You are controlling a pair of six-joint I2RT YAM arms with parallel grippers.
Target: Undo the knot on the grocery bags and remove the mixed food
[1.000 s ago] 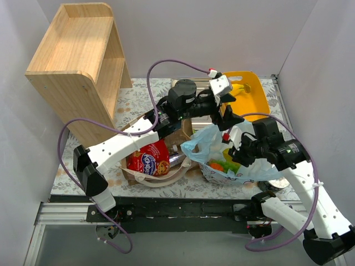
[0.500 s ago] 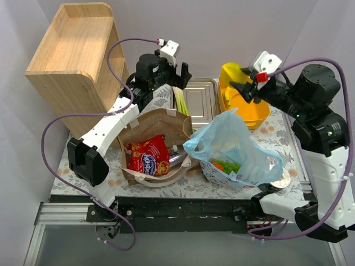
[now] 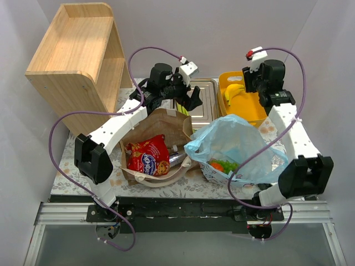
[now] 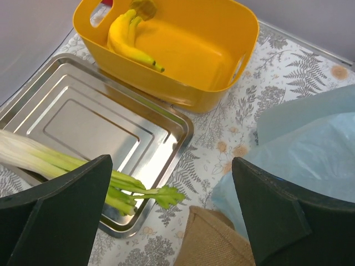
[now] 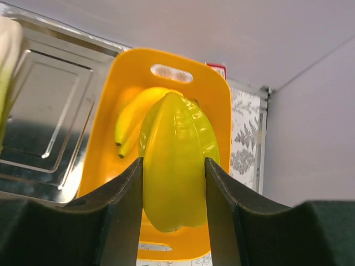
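Observation:
The light-blue plastic bag (image 3: pixel 241 145) stands open at the front right; no knot shows. An orange and a green item (image 3: pixel 222 165) lie inside it. The brown paper bag (image 3: pixel 158 126) holds a red crisp packet (image 3: pixel 148 157) and a clear bottle (image 3: pixel 176 159). My right gripper (image 5: pixel 173 163) is shut on a yellow-green star fruit (image 5: pixel 177 166) above the yellow tub (image 5: pixel 105 149), which holds bananas (image 5: pixel 130 119). My left gripper (image 4: pixel 171 166) is open and empty, above the steel tray's (image 4: pixel 94 119) near corner, where a bunch of celery lies.
A wooden shelf unit (image 3: pixel 77 61) stands at the back left. The tray (image 3: pixel 202 105) and tub (image 3: pixel 260 113) sit side by side at the back. Grey walls close in behind and on both sides. The patterned tablecloth (image 4: pixel 288 83) shows between tub and blue bag.
Both grippers have left the blue bag. The right one carried the yellow-green fruit back and lowered it over the tub. The left one swung to the back and now hangs over the tray.

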